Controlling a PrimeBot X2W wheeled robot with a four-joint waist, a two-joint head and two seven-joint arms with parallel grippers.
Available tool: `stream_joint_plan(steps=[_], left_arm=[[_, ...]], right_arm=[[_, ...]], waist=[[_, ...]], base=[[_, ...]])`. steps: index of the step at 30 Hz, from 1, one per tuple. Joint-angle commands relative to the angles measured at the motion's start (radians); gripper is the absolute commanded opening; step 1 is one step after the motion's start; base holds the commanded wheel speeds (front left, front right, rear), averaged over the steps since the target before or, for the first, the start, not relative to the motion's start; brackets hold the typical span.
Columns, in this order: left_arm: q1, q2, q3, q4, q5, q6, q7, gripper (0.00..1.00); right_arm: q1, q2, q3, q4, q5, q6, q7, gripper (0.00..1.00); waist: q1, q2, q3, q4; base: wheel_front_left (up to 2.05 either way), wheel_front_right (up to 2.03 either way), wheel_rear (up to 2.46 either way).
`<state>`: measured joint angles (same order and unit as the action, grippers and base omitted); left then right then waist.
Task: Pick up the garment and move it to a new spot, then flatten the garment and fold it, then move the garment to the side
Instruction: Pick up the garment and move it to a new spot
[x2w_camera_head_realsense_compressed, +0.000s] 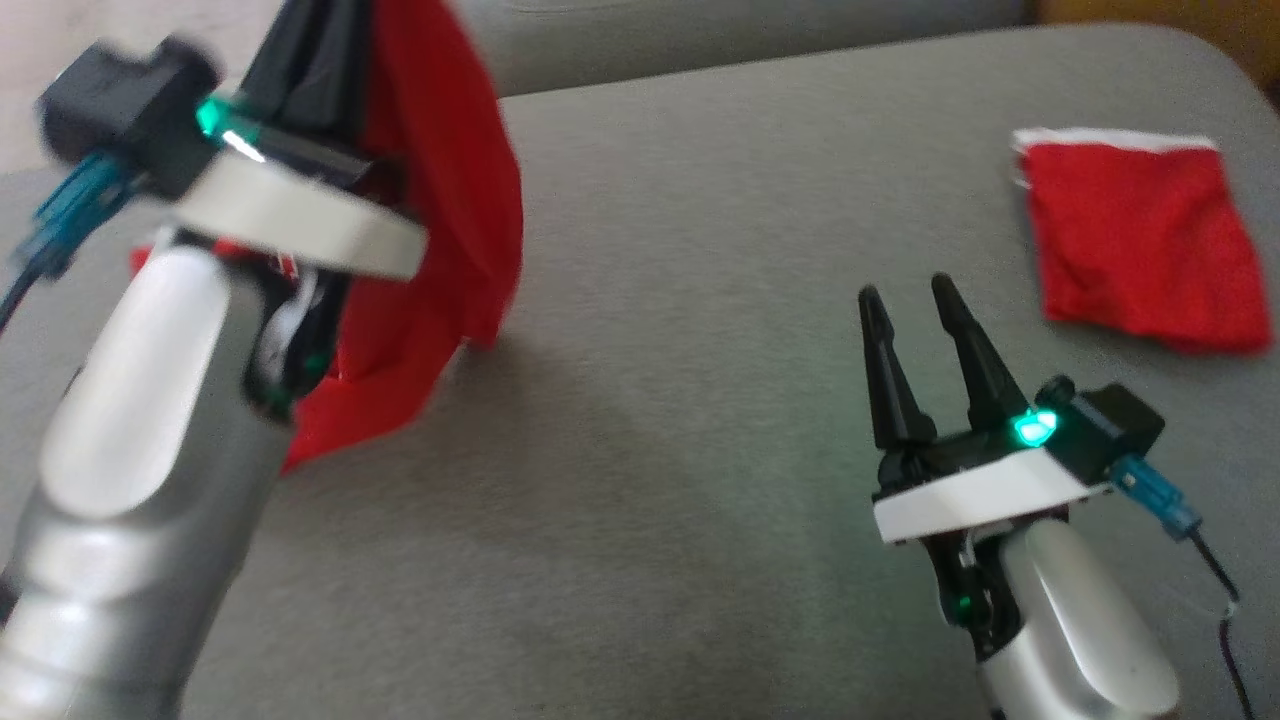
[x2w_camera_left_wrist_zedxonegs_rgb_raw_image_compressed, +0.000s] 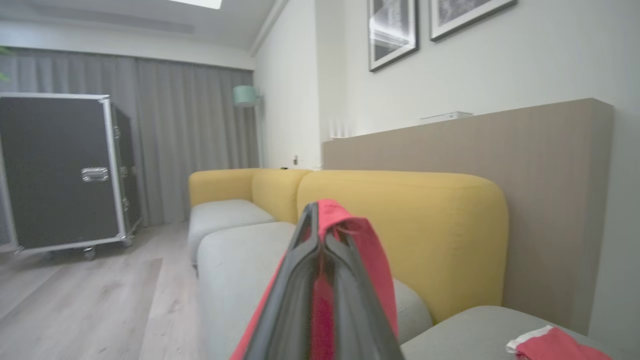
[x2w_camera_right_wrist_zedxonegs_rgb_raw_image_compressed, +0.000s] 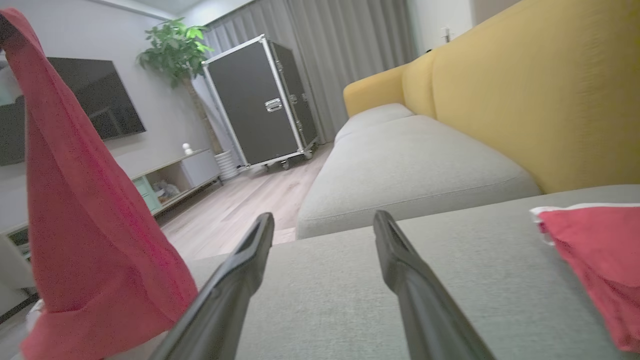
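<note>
A red garment hangs in the air at the upper left, pinched at its top by my left gripper, which is shut on it. In the left wrist view the closed fingers show red cloth draped over their tips. The cloth's lower end trails down to the grey cushion. My right gripper stands open at the lower right, low over the cushion, with nothing between its fingers. From the right wrist view the hanging garment lies left of the open gripper.
A second red cloth with a white edge lies folded at the cushion's far right. The yellow sofa backrest runs behind the cushions. A black wheeled flight case stands on the wooden floor beyond.
</note>
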<state>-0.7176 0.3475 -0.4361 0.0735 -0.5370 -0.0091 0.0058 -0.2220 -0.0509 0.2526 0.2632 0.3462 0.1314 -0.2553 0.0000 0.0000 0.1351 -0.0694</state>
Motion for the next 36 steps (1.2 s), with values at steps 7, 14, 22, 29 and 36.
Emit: stream_joint_plan(steps=[7, 14, 22, 29, 36], left_arm=[[-0.219, -0.091, -0.076, 0.099, 0.077, -0.043, -0.059, 0.00], [-0.272, -0.173, -0.139, 0.245, 0.098, -0.069, -0.143, 0.00], [-0.242, -0.231, -0.199, 0.397, 0.118, -0.083, -0.232, 1.00], [-0.139, -0.204, -0.179, 0.456, 0.100, -0.082, -0.262, 1.00], [-0.002, -0.113, -0.190, 0.447, 0.073, -0.108, -0.265, 1.00]], right_arm=[[-0.079, 0.001, 0.038, -0.072, 0.061, -0.001, -0.006, 1.00], [-0.090, 0.001, 0.032, -0.092, 0.083, -0.001, -0.006, 1.00], [-0.080, 0.001, 0.023, -0.084, 0.067, -0.001, -0.006, 1.00], [-0.063, 0.001, -0.011, -0.071, 0.036, -0.001, -0.006, 1.00], [-0.024, 0.001, -0.043, -0.042, 0.002, -0.001, -0.006, 1.00]], waist=[[0.0000, 0.0000, 0.078, -0.181], [0.0000, 0.0000, 0.116, -0.221], [0.0000, 0.0000, 0.114, -0.181], [0.0000, 0.0000, 0.078, -0.093], [0.0000, 0.0000, 0.005, 0.021]], base=[[0.00, 0.00, 0.00], [0.00, 0.00, 0.00], [0.00, 0.00, 0.00], [0.00, 0.00, 0.00], [0.00, 0.00, 0.00]])
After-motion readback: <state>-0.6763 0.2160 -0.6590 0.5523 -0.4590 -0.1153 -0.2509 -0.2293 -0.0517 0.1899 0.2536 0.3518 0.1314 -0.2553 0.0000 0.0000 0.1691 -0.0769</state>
